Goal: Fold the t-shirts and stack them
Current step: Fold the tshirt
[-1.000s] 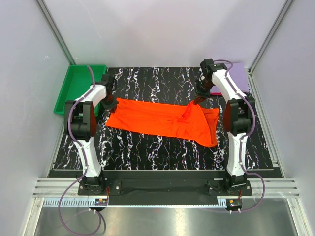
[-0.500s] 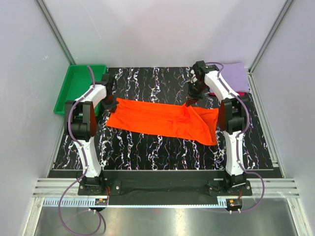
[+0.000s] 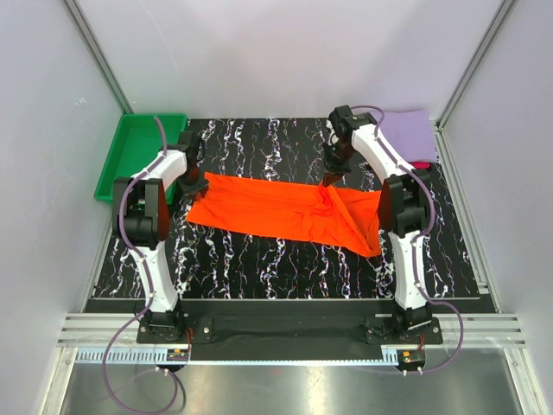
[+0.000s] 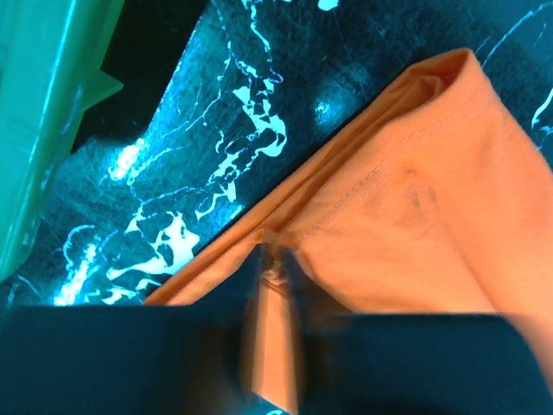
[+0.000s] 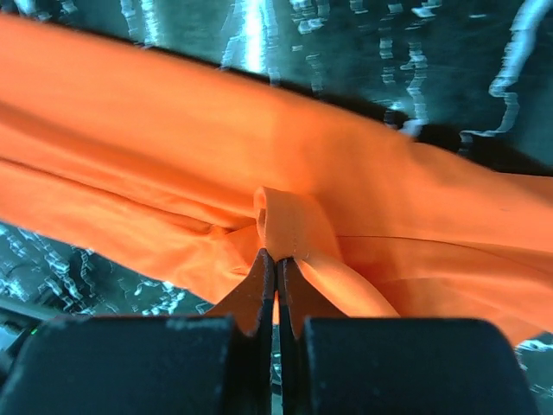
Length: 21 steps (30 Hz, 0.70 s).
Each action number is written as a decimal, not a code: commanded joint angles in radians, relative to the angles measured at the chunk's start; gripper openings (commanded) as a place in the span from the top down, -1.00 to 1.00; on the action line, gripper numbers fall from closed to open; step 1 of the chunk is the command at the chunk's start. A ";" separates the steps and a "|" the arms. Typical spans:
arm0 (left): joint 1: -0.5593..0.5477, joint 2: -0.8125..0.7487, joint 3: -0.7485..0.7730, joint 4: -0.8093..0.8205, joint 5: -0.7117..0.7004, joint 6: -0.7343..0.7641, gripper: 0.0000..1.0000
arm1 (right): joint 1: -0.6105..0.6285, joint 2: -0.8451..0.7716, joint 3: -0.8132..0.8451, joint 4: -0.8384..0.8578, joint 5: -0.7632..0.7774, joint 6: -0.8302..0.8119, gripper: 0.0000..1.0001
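Black marbled table (image 3: 259, 259), rumpled orange-red t-shirt (image 3: 276, 207) in right gripper's (image 5: 276, 264) pinch, left gripper (image 4: 275, 285) unclear.

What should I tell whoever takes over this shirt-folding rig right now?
Right gripper: shut on a pinch of the orange t-shirt, towards its right end.
Left gripper: at that shirt's left corner, cloth between its jaws; too blurred to judge the grip.
Lavender t-shirt: flat at the far right corner, crimson-pink one peeking out at its near edge.
Done: orange shirt lies as a long band.
Left: finish folding it, then stack.
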 commanded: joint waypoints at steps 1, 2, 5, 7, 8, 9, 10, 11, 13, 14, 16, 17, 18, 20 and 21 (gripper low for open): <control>0.004 -0.086 -0.048 0.038 0.011 0.014 0.20 | -0.012 -0.041 -0.006 -0.012 0.071 -0.035 0.99; 0.004 -0.102 -0.061 0.049 0.012 0.016 -0.07 | -0.012 -0.042 -0.008 -0.015 0.074 -0.035 0.99; 0.003 -0.165 -0.090 0.057 0.006 0.022 -0.45 | -0.014 -0.051 -0.006 -0.020 0.091 -0.036 0.97; -0.003 -0.223 -0.098 0.055 -0.004 0.043 -0.71 | -0.023 -0.054 -0.008 -0.026 0.104 -0.035 0.96; -0.017 -0.250 -0.101 0.057 -0.011 0.052 -0.76 | -0.026 -0.056 -0.009 -0.025 0.107 -0.032 0.95; -0.029 -0.272 -0.101 0.057 -0.018 0.062 -0.82 | -0.030 -0.057 -0.015 -0.028 0.110 -0.029 0.94; -0.043 -0.321 -0.104 0.067 -0.024 0.083 -0.82 | -0.035 -0.064 -0.015 -0.029 0.110 -0.021 0.91; -0.078 -0.345 -0.116 0.083 -0.017 0.100 -0.82 | -0.043 -0.065 -0.015 -0.031 0.110 -0.018 0.91; -0.142 -0.408 -0.139 0.185 0.075 0.155 -0.75 | -0.049 -0.067 -0.012 -0.031 0.091 -0.010 0.88; -0.164 -0.421 -0.156 0.239 0.139 0.170 -0.66 | -0.053 -0.067 -0.011 -0.034 0.081 -0.007 0.87; -0.221 -0.445 -0.216 0.424 0.297 0.210 -0.58 | -0.058 -0.070 -0.005 -0.038 0.065 0.003 0.85; -0.286 -0.441 -0.229 0.481 0.337 0.221 -0.58 | -0.058 -0.071 -0.005 -0.040 0.064 0.007 0.85; -0.320 -0.429 -0.234 0.520 0.371 0.229 -0.58 | -0.063 -0.073 -0.005 -0.040 0.059 0.010 0.85; -0.419 -0.365 -0.220 0.610 0.381 0.250 -0.63 | -0.067 -0.082 -0.008 -0.046 0.052 0.017 0.85; -0.449 -0.343 -0.207 0.654 0.374 0.261 -0.63 | -0.070 -0.091 -0.015 -0.048 0.048 0.023 0.85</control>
